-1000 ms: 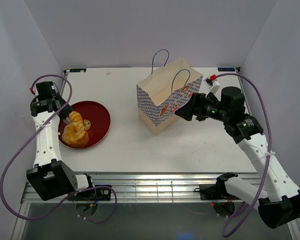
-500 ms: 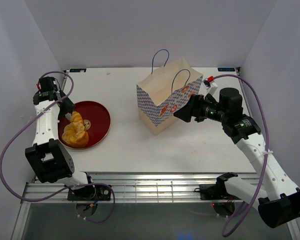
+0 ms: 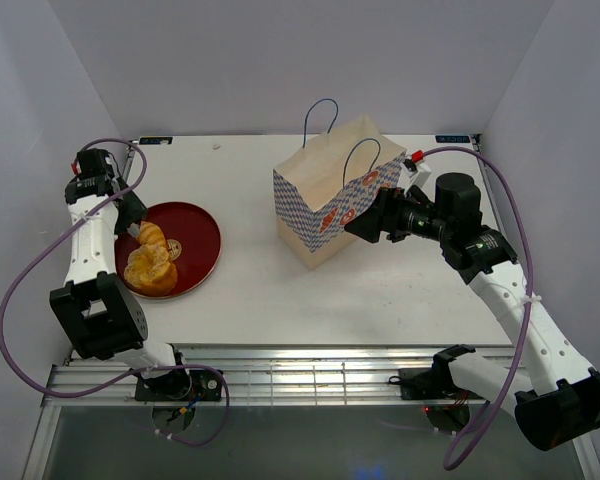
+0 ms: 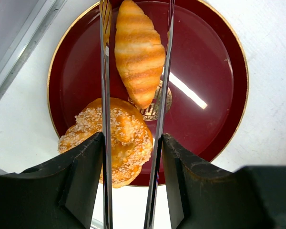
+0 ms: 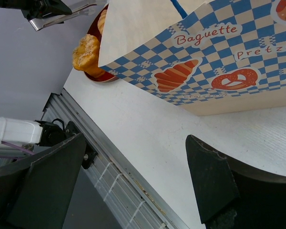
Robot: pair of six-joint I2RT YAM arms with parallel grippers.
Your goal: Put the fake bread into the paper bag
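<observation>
The fake bread lies on a dark-red plate (image 3: 202,245): a golden croissant (image 4: 139,52) and a sesame-topped bun (image 4: 119,138), also in the top view (image 3: 148,265). My left gripper (image 4: 132,138) holds long silver tongs (image 4: 105,86), whose two arms straddle the croissant just above the plate. In the top view it (image 3: 128,215) is at the plate's left rim. The paper bag (image 3: 330,195) stands upright mid-table with its cord handles up. My right gripper (image 3: 365,225) is open and empty, close to the bag's right side (image 5: 219,57). No pink-topped cake shows.
The table's near metal rail (image 5: 133,181) runs below the right gripper. White walls enclose the table on the left, back and right. The plate (image 4: 209,67) sits close to the table's left edge. The bread (image 5: 88,52) shows past the bag's corner.
My left wrist has swung back and down, bringing the tongs down around the croissant. My right gripper has edged a little left towards the bag.
</observation>
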